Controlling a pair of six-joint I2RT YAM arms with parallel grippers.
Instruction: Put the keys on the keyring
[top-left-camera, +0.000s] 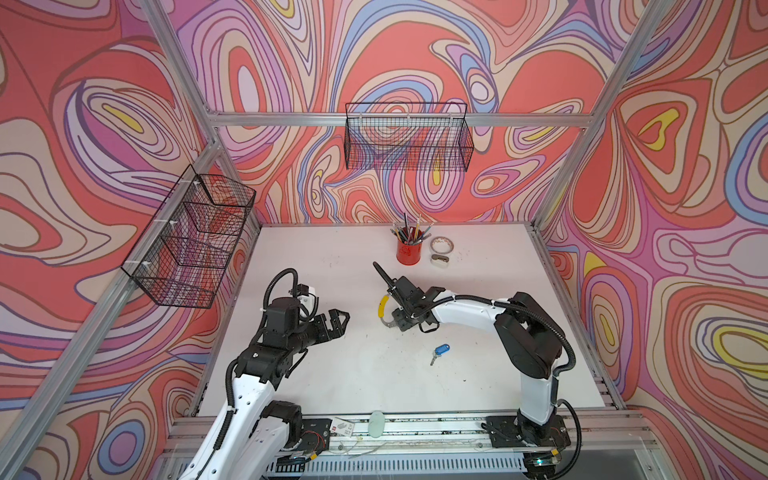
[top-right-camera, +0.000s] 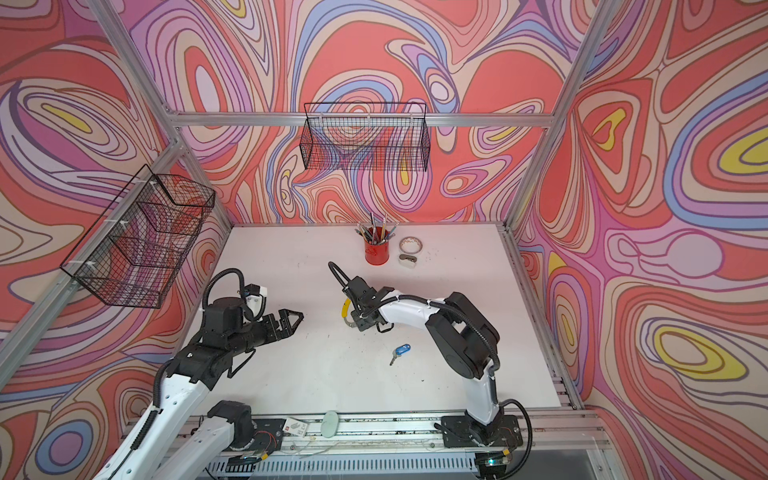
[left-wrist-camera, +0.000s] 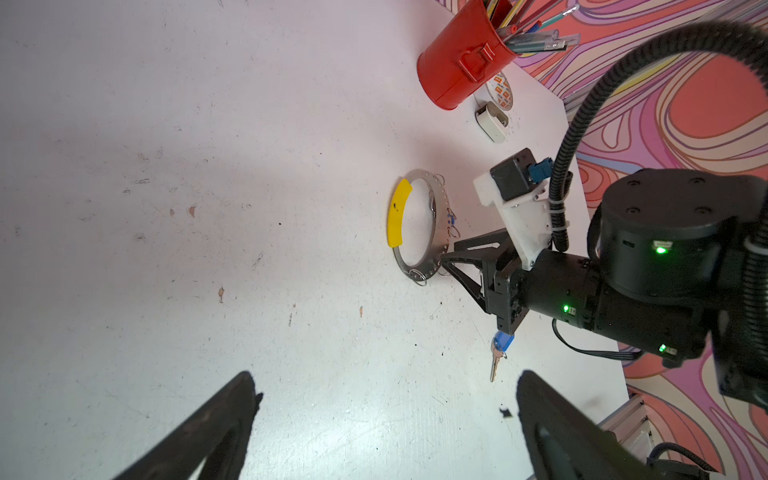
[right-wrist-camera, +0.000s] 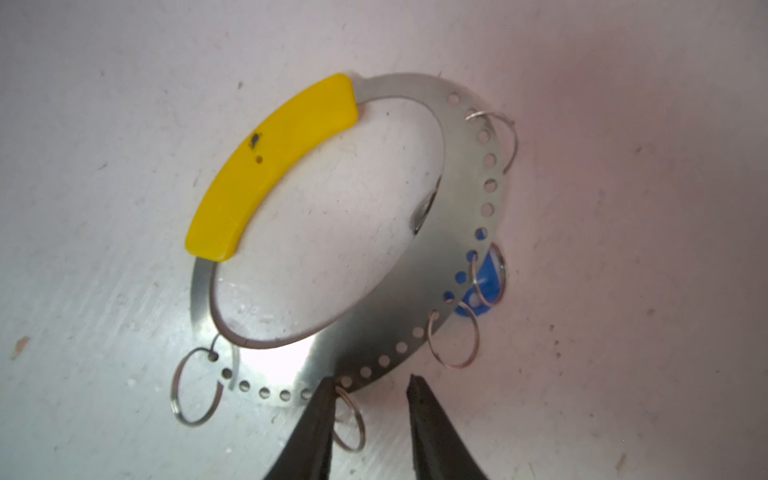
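On the white table (top-left-camera: 332, 374), your left gripper (top-left-camera: 338, 322) hangs spread wide, well apart from the work. The right gripper (right-wrist-camera: 372, 380), jaws partly apart and pinching nothing, straddles the keyring (right-wrist-camera: 461, 174) edge. Close off-centre and you may skid the hoop away from the loose blue-tagged key (top-left-camera: 439, 351) nearby, or merely flick the small wire loop (right-wrist-camera: 351, 424) aside.

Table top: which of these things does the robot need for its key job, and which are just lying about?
Part of the job: keyring, loose blue-tagged key, second blue tag under the keyring.
Just lying about: red pencil cup, tape roll, small beige case.
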